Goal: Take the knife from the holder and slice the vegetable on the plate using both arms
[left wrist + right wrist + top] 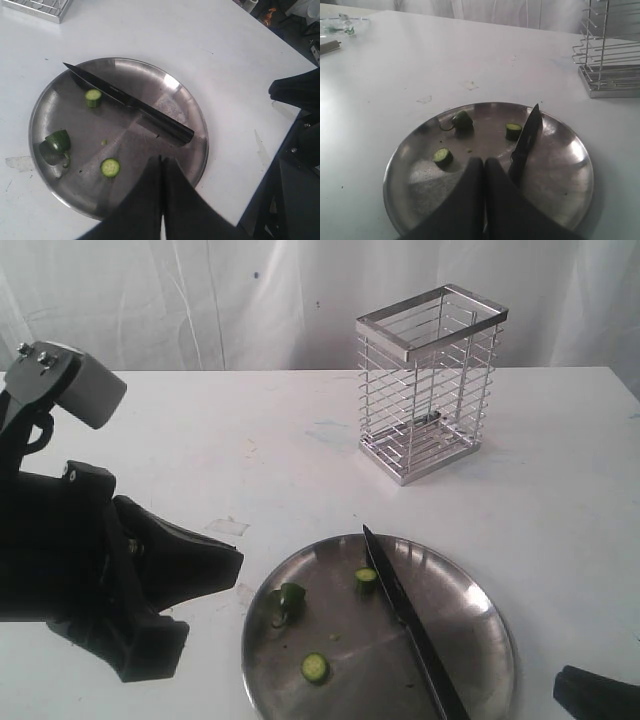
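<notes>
The knife (410,620) lies flat across the steel plate (480,610), tip toward the wire holder (430,380), which stands empty at the back. The vegetable is cut: a stem end (290,598) and two round slices (367,580) (316,667) lie on the plate left of the blade. My left gripper (161,159) is shut and empty, hovering at the plate's left edge, its fingers (205,565) black. My right gripper (484,161) is also shut and empty off to the right of the plate. Only a black tip of the right arm (595,695) shows in the exterior view.
A faint stain (228,526) marks the white table left of the plate. Far off in the right wrist view lie a clear plastic item (337,25) and a dark object (329,47). The table edge (295,120) with dark gear beyond shows in the left wrist view.
</notes>
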